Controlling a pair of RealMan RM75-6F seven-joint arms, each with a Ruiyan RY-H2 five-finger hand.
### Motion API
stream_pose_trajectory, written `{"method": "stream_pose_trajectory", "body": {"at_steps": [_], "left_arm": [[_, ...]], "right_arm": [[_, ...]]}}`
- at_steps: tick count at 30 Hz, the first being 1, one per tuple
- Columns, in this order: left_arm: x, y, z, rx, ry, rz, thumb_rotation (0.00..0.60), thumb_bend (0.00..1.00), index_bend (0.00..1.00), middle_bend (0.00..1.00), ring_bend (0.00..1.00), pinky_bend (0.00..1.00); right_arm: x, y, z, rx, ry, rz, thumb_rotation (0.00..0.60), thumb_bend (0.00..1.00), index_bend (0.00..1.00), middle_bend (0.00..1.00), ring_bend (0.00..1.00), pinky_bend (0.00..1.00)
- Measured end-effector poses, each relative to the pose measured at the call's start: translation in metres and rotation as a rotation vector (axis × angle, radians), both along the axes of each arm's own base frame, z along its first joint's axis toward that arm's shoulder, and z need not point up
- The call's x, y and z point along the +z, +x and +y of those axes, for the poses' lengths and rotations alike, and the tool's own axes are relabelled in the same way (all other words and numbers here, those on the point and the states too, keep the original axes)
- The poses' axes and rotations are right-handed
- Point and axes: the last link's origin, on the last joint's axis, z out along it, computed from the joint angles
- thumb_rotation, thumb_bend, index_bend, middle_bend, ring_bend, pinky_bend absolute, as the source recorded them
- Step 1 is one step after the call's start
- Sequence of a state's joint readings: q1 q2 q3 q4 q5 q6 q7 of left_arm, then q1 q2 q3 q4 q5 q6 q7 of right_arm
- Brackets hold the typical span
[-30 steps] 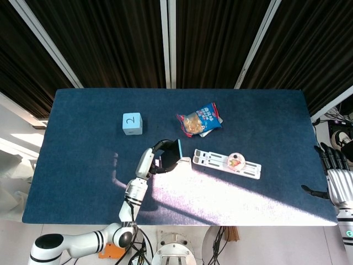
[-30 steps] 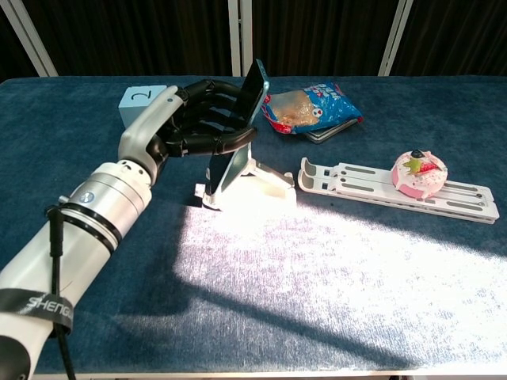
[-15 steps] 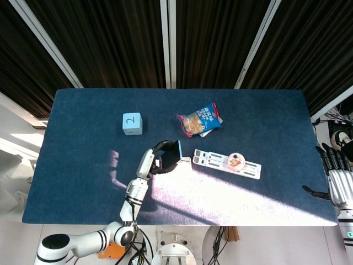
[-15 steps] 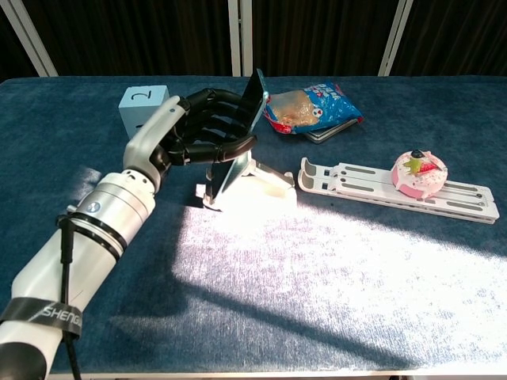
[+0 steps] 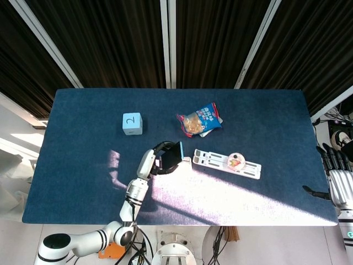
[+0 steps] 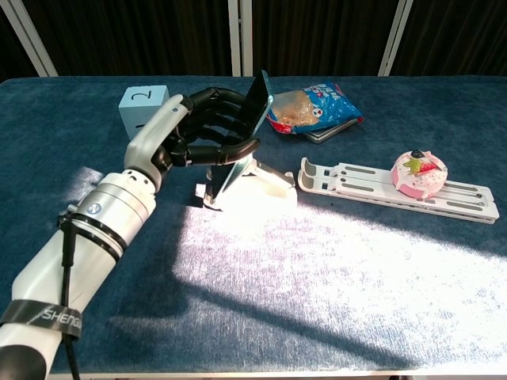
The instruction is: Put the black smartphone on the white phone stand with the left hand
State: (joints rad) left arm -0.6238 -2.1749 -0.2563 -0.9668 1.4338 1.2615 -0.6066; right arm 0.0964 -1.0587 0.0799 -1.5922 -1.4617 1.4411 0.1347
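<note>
1. The white and black left hand (image 6: pixel 190 131) is holding the black smartphone with the light blue edge (image 6: pixel 242 127). Its fingers are curling around the back of the phone, and its thumb is lying across the front.

2. Since a moment ago the left hand has turned a little and the top of the phone has tipped slightly more away from the hand. The bottom of the phone has stayed down on the white plastic phone stand (image 6: pixel 265 188).

3. I think this means the phone is almost set down. The hand is settling it into place, and it has not let go yet.

4. The phone's long side is running from low and near the hand's wrist side up to high and past the fingertips. Its top end is pointing up and leaning away from the hand, toward the right side of the dark blue cloth table (image 6: pixel 333 277).

5. The front of the phone is hard to see, so I cannot tell if the screen is facing out.

6. The stand is sitting just under and past the fingers, touching the phone's low end.

7. Far off on the other side, the grey and black right hand (image 5: pixel 337 182) is waiting by the table edge. It is holding nothing, and its fingers are looking spread apart.
</note>
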Motion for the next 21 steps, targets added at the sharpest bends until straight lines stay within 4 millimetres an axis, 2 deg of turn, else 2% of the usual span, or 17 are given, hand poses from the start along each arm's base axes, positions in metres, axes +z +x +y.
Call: {"method": "stream_pose_trajectory", "body": {"at_steps": [6,8,11,16,21], "left_arm": [[-0.001,0.001,-0.001,-0.022,-0.008,0.026,0.6,0.07,0.21,0.22,0.08,0.16],[0.0,0.001,-0.002,-0.032,-0.009,0.041,0.6,0.06,0.14,0.14,0.02,0.1],[-0.001,0.001,-0.003,-0.044,-0.02,0.062,0.6,0.05,0.02,0.02,0.0,0.04],[0.001,0.004,-0.005,-0.061,-0.04,0.077,0.6,0.03,0.0,0.0,0.0,0.01],[0.012,0.002,-0.006,-0.092,-0.022,0.125,0.6,0.03,0.0,0.0,0.0,0.0]], "right_arm": [[0.0,-0.001,0.0,0.0,0.0,-0.003,0.6,0.11,0.0,0.0,0.0,0.02],[0.0,-0.001,0.0,-0.001,-0.001,-0.003,0.6,0.11,0.0,0.0,0.0,0.02],[0.001,-0.001,0.001,-0.001,-0.003,-0.004,0.6,0.11,0.0,0.0,0.0,0.02],[0.001,-0.002,0.001,0.0,-0.004,-0.006,0.6,0.11,0.0,0.0,0.0,0.02],[0.002,-0.002,0.001,0.002,-0.007,-0.006,0.6,0.11,0.0,0.0,0.0,0.02]]}}
